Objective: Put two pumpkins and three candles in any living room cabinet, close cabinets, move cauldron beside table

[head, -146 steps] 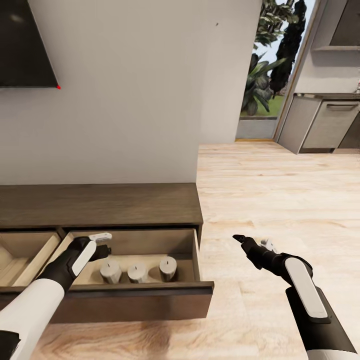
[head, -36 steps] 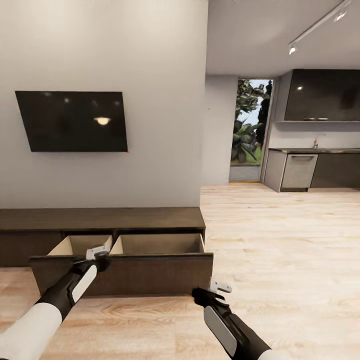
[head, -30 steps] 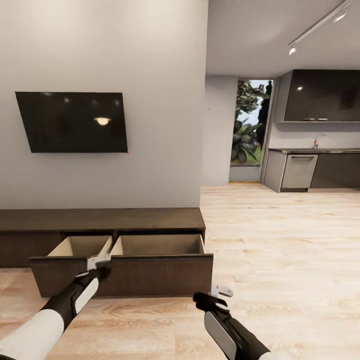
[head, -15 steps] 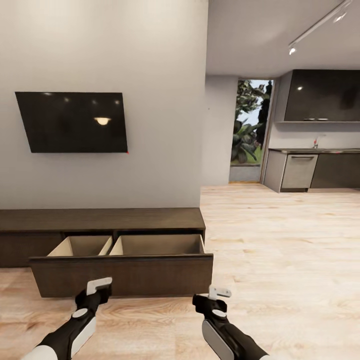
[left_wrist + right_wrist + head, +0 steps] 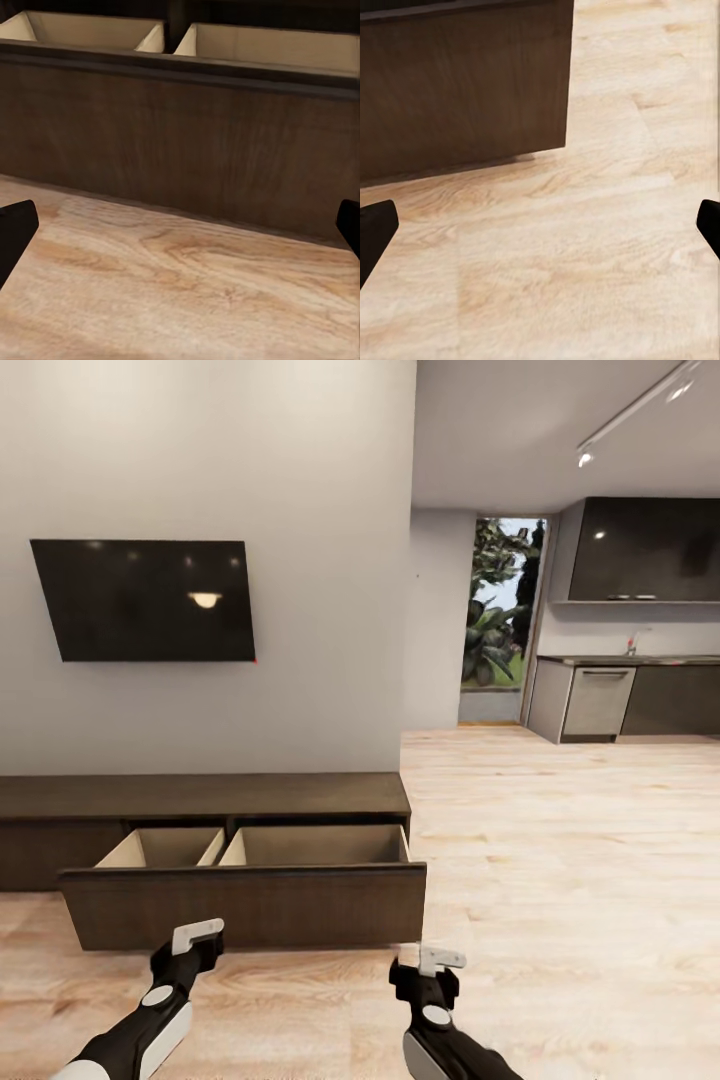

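Note:
The low dark-brown cabinet [image 5: 200, 796] runs along the wall, its wide drawer front [image 5: 240, 905] pulled out. Two beige compartments [image 5: 310, 847] show from above, but their floors are hidden, so no candles or pumpkins can be seen. My left gripper [image 5: 196, 939] hovers just in front of the drawer front, low over the floor, and it is open; its dark fingertips [image 5: 15, 229] stand far apart before the brown panel [image 5: 180, 142]. My right gripper [image 5: 440, 961] is near the drawer's right corner [image 5: 547, 82], open and empty.
A dark television [image 5: 145, 600] hangs on the wall above the cabinet. Light wood floor [image 5: 560, 840] stretches right toward a glass doorway with plants [image 5: 497, 620] and a kitchen counter [image 5: 620, 695].
My left gripper has drawn back from the drawer's rim to a spot low in front of the panel. The right gripper has shifted slightly. Earlier, the view backed away and the candles dropped out of sight.

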